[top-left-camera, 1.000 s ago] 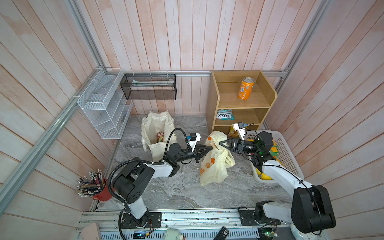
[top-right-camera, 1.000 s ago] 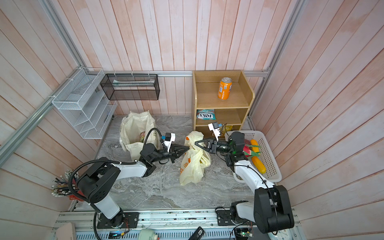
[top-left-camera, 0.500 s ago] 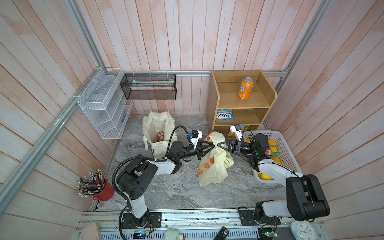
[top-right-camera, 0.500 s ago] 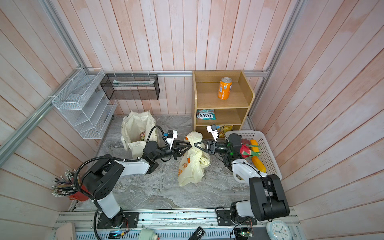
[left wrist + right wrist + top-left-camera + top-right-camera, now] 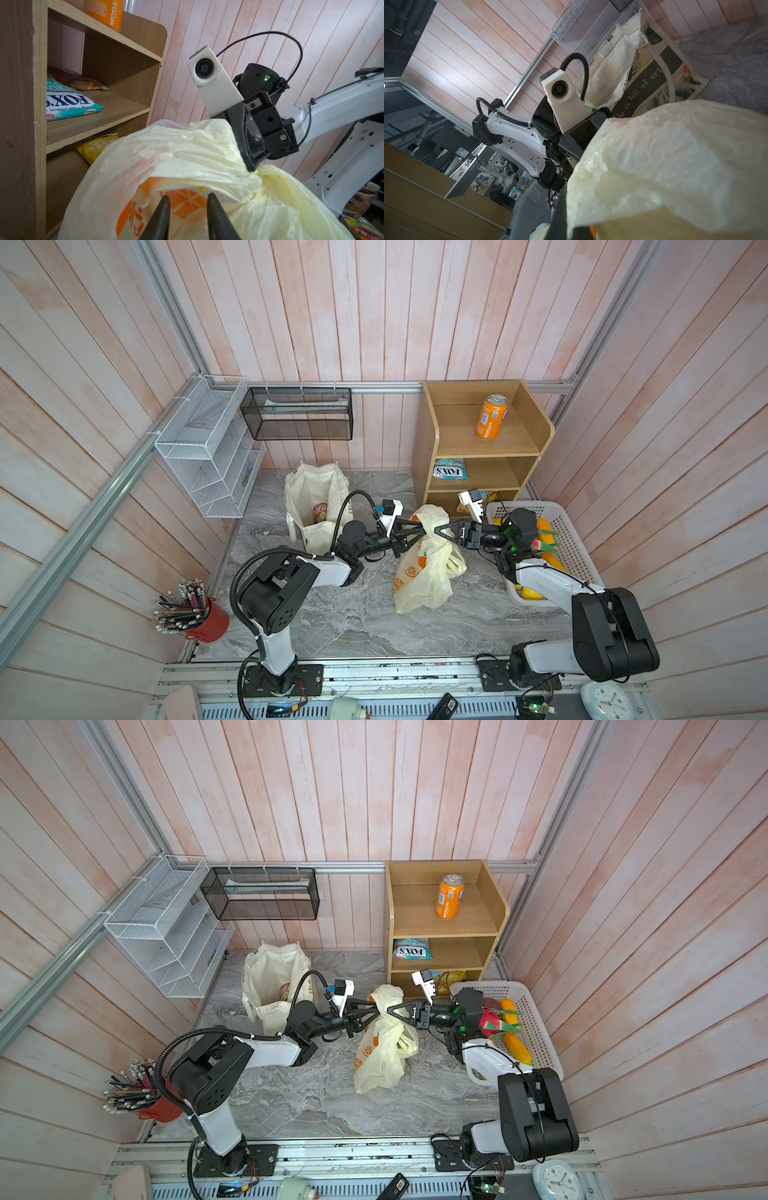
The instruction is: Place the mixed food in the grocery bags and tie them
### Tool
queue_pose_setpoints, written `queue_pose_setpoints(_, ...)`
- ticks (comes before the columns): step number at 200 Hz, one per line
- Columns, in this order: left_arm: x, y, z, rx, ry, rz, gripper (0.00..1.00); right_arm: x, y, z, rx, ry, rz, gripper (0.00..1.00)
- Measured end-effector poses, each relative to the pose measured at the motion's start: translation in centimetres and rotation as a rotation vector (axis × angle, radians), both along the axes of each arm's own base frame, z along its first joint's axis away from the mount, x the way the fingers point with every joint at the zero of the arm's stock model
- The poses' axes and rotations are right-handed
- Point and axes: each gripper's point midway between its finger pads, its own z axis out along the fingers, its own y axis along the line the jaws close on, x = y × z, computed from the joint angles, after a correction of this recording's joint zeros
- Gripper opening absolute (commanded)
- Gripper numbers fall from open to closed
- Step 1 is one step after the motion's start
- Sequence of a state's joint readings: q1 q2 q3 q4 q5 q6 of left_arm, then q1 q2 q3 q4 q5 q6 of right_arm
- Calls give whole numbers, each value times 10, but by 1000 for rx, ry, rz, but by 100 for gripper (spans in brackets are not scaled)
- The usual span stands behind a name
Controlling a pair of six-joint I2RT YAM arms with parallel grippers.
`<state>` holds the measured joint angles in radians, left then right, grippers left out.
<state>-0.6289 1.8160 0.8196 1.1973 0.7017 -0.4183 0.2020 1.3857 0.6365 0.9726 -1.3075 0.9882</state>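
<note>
One gathered fold of the orange-printed plastic bag (image 5: 422,585) is pinched in the closed right gripper (image 5: 251,166), apparently drawn taut for tying; the left gripper (image 5: 188,197) is held parted beside it.

I'm standing in a robotics lab booth: plank walls (image 5: 332,315) and aluminium framing (image 5: 386,386) are enclosing a mock pantry behind a mounting rail (image 5: 395,672).

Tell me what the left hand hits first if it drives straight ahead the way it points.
The cream plastic carrier bag: its orange-printed side sits right ahead of the open left hand, apparently very close, though depth is hard to judge. The right hand, pinching the bag's gathered top, lies farther on.
</note>
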Motion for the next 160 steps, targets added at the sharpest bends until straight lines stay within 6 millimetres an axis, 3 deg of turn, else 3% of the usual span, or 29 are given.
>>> queue_pose_setpoints(39, -4, -7, 2, -1, -12, -39, 37, -4, 5, 0, 0, 1, 19, 0)
queue_pose_setpoints(110, -32, -10, 9, -29, -79, -177, 43, -3, 7, -4, -2, 10, 26, 0)
queue_pose_setpoints(160, -36, -10, 11, -38, -77, -202, 45, -7, 12, -6, -3, 10, 47, 0)
